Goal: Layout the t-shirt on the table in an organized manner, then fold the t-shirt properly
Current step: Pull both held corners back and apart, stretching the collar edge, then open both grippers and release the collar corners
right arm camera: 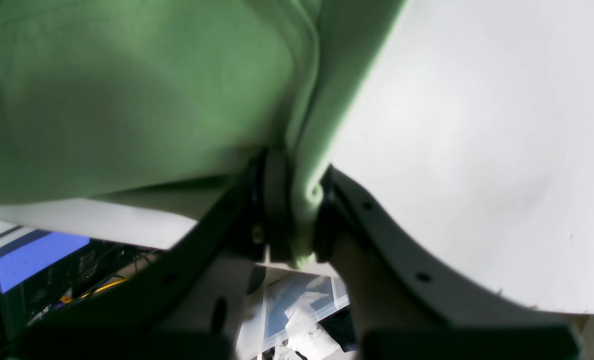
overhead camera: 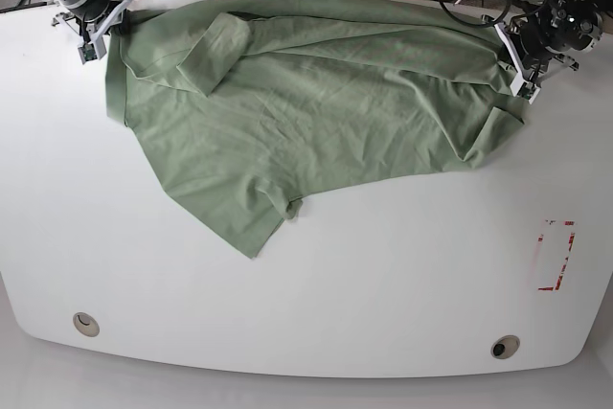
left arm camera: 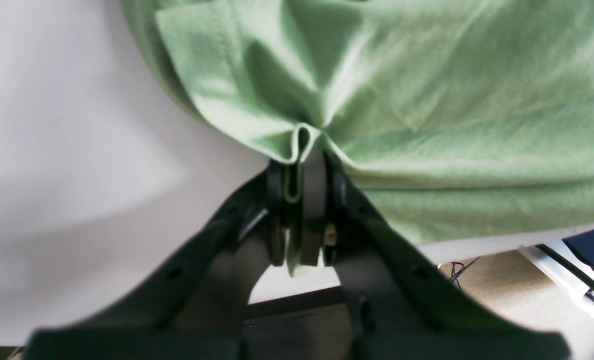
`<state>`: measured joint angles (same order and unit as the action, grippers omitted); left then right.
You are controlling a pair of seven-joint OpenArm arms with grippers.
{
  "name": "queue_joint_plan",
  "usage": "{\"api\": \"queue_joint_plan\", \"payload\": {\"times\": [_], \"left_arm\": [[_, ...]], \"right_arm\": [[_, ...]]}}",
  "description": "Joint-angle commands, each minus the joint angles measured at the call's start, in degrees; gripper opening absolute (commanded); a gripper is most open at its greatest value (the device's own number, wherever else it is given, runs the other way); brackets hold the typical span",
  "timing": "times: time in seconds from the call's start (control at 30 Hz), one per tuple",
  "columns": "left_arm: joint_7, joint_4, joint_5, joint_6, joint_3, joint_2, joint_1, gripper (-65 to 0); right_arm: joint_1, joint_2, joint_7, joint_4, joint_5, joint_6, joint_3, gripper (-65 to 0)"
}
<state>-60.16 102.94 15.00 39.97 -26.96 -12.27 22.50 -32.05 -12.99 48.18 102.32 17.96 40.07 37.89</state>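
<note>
Shirt [overhead camera: 316, 102] spread rumpled across far side of surface [overhead camera: 306, 284]. Left gripper [left arm camera: 301, 165] and right gripper [right arm camera: 297, 200] each clamped on its edge.

t-shirt [overhead camera: 316, 112]: soft matt knit cloth, sage green, fine fuzzy texture, creased. table [overhead camera: 364, 275]: smooth white top, slight sheen. Left gripper [left arm camera: 301, 200] and right gripper [right arm camera: 292, 210]: matt black plastic fingers. Red tape rectangle [overhead camera: 556, 256] looks matt.

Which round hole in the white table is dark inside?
The round cable hole near the red tape rectangle on the large white table looks dark. The other hole, at the opposite corner, looks pale grey.
</note>
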Motion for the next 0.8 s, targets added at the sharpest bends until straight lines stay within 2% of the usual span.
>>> {"api": "queue_joint_plan", "payload": {"times": [0.0,0.1,0.2,0.4,0.5,0.57,0.63,0.7,0.77], "left_arm": [[0.2,1.1,-0.2,0.0,-0.3,-0.8,0.0,-65.0],[0.2,1.1,-0.2,0.0,-0.3,-0.8,0.0,-65.0],[0.2,1.1,-0.2,0.0,-0.3,-0.8,0.0,-65.0],[0.2,1.1,-0.2,0.0,-0.2,-0.8,0.0,-65.0],[0.2,1.1,-0.2,0.0,-0.2,-0.8,0.0,-64.4],[0.2,1.1,-0.2,0.0,-0.2,-0.8,-0.2,-59.3],[0.2,1.2,-0.2,0.0,-0.2,-0.8,-0.2,-55.3],[0.2,1.6,-0.2,0.0,-0.3,-0.8,-0.2,-54.7],[0.2,2.3,-0.4,0.0,-0.8,-0.6,-0.2,-56.8]], "right_arm": [[-0.3,-0.1,-0.3,1.0,-0.3,-0.1,0.5,-60.9],[-0.2,-0.1,-0.3,1.1,-0.3,-0.1,0.5,-60.1],[-0.2,-0.3,-0.3,1.9,-0.3,-0.1,0.7,-53.7],[0.1,1.1,-0.3,5.8,-0.3,-0.1,5.2,-28.2],[0.2,1.3,-0.3,6.0,-0.3,-0.1,5.4,-19.2],[0.3,0.8,-0.3,6.0,-0.3,-0.1,5.4,-16.6],[0.4,0.7,-0.3,5.9,-0.3,-0.1,5.4,-17.1],[0.4,0.7,-0.3,5.9,-0.3,-0.1,5.4,-17.9],[0.8,0.7,-0.3,5.9,-0.3,-0.1,5.5,-18.5]]}}
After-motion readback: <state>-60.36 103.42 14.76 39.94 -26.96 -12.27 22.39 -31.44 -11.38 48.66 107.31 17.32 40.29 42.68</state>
